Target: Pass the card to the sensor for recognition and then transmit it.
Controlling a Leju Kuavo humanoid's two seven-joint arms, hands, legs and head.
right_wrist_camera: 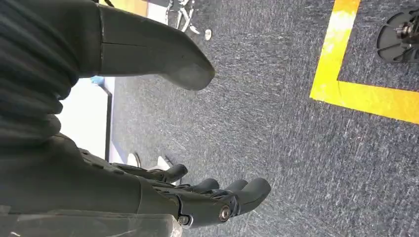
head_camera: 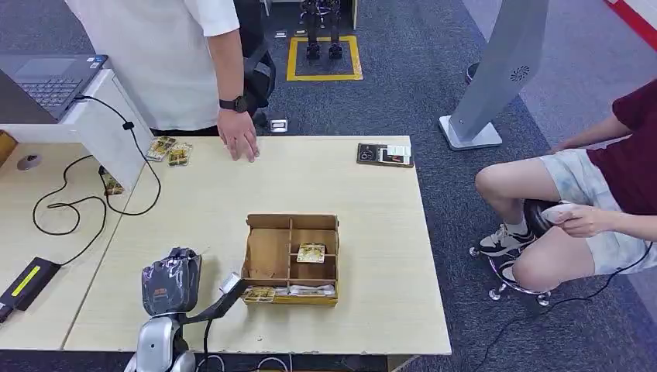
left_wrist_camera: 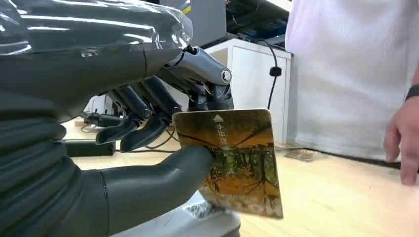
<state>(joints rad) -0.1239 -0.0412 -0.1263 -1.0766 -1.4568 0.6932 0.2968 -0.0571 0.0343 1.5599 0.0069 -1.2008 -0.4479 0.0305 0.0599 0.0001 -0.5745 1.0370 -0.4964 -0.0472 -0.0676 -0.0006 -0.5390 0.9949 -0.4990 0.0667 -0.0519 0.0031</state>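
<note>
Left hand point(left_wrist_camera: 148, 143): pinching the card between thick thumb and darker fingers; other fingers loosely curled above. In head view, hand point(head_camera: 171, 280) wrapped in clear plastic, low over the near left part of the table, just left of the wooden box.
Card point(left_wrist_camera: 232, 160): orange-and-green printed face with a white arrow and white characters, held roughly upright, slightly tilted, lower edge close above a pale grey device with a small patterned patch; touching it or not, cannot tell.
Pale device point(head_camera: 230, 282): small light block on a dark arm, just beside the box's near left corner.
Right hand point(right_wrist_camera: 188, 197): holding nothing, thumb set well apart from the gently curled fingers, hanging over grey carpet near a yellow floor line point(right_wrist_camera: 365, 94).
Wooden box point(head_camera: 267, 256): divided tray near the table's middle; one card point(head_camera: 311, 253) in a right-hand compartment, more cards point(head_camera: 259, 294) along the near row.
Table point(head_camera: 372, 232): pale wood; loose cards point(head_camera: 170, 149) at the far left edge, dark flat item point(head_camera: 385, 155) at the far right edge.
Standing person point(head_camera: 166, 62): white shirt, at the far side, hand point(head_camera: 239, 138) with a dark wristwatch resting on the table edge.
Seated person point(head_camera: 589, 201): right of the table, dark red top, pale shorts, holding a small object.
Left side desk point(head_camera: 54, 225): laptop, black cable, dark flat device with a yellow strip.
</note>
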